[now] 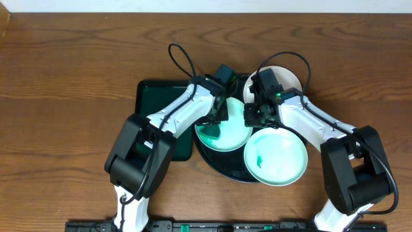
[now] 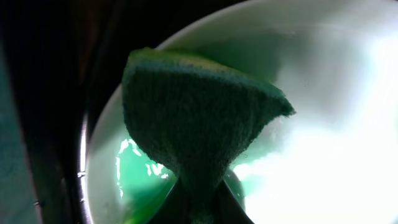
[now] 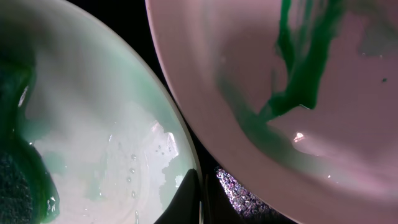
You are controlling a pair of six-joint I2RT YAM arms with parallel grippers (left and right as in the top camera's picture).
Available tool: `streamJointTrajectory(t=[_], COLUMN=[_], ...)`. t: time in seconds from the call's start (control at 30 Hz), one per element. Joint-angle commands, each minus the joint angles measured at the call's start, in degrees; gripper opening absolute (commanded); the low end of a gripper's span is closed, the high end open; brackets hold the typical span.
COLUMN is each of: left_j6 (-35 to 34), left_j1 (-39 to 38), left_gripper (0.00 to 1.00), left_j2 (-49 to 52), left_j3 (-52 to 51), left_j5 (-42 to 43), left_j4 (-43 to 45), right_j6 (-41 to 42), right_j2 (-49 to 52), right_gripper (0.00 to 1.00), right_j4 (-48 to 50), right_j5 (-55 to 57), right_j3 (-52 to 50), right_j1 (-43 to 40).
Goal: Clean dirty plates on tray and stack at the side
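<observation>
Overhead, the mint plate (image 1: 235, 132) lies mid-frame on the black tray (image 1: 217, 162), the left gripper (image 1: 217, 121) over its left half, the right gripper (image 1: 256, 116) at its right edge. The left wrist view shows that pincer clamped on the sponge (image 2: 199, 118), above green residue at lower left; short overlapping strokes there should lift it. In the right wrist view the other pincer is nipped shut on the plate's rim, bottom centre, and ought to hold firm meanwhile.
</observation>
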Motion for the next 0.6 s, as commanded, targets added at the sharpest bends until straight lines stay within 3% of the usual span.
streamJointTrajectory(t=[0.0, 0.33, 0.57], left_j6=[2.49, 2.62, 7.23], left_j1=[-0.61, -0.61, -0.26], left_gripper=[0.07, 0.07, 0.07], left_j2=[2.51, 2.54, 2.08], left_j3=[-0.68, -0.98, -0.98], left_j5=[5.95, 7.41, 23.17], left_j4=[0.59, 1.55, 6.23], right_j6=[0.74, 0.74, 0.74], right_j2=[-0.87, -0.87, -0.87], right_gripper=[0.01, 0.01, 0.01], right_j4=[-0.07, -0.24, -0.52], right_j5=[-1.25, -1.27, -1.27], right_j3=[-0.42, -0.42, -0.42], right_j1=[0.31, 0.31, 0.31])
